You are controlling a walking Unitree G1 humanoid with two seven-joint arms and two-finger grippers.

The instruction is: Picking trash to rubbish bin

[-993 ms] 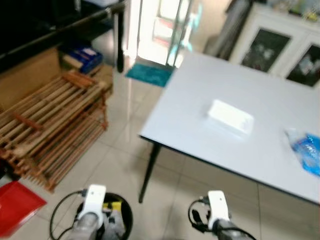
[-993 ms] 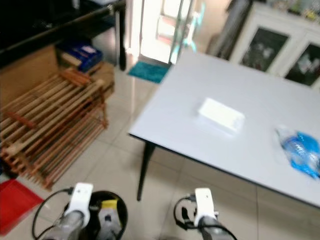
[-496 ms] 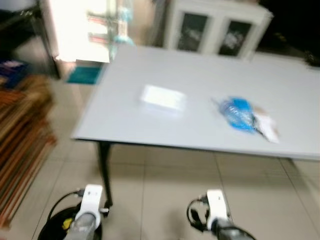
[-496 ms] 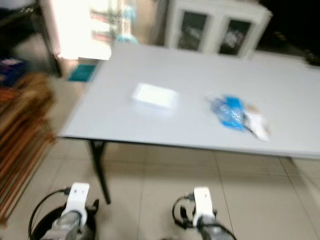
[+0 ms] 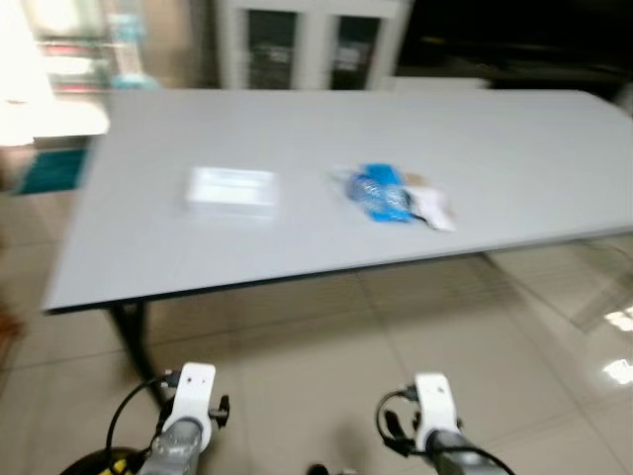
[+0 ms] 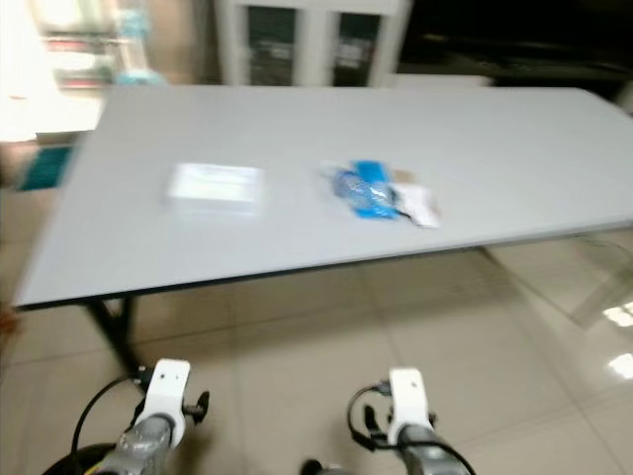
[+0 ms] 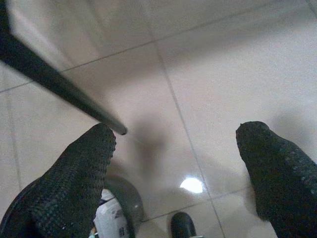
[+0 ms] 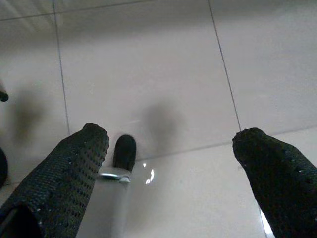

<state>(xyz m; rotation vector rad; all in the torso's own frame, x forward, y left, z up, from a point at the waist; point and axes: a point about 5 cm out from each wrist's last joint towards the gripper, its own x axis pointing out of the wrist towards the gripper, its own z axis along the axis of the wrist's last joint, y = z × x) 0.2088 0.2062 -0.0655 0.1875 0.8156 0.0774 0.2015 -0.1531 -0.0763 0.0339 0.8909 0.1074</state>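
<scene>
Several pieces of trash lying out on the long, smooth grey bench (image 5: 514, 168), likely waiting for pickup: pale rectangular box (image 5: 232, 188) toward the left end, crinkly blue plastic wrapper (image 5: 384, 194) with a white scrap near the middle, well apart. Both arms hanging low over glossy beige floor tiles (image 5: 316, 356), left gripper (image 7: 173, 148) and right gripper (image 8: 171, 148) with textured black fingers (image 7: 79, 173) spread wide, empty. Dark curved rim, perhaps the rubbish bin (image 5: 94, 463), blurred beside the left arm.
</scene>
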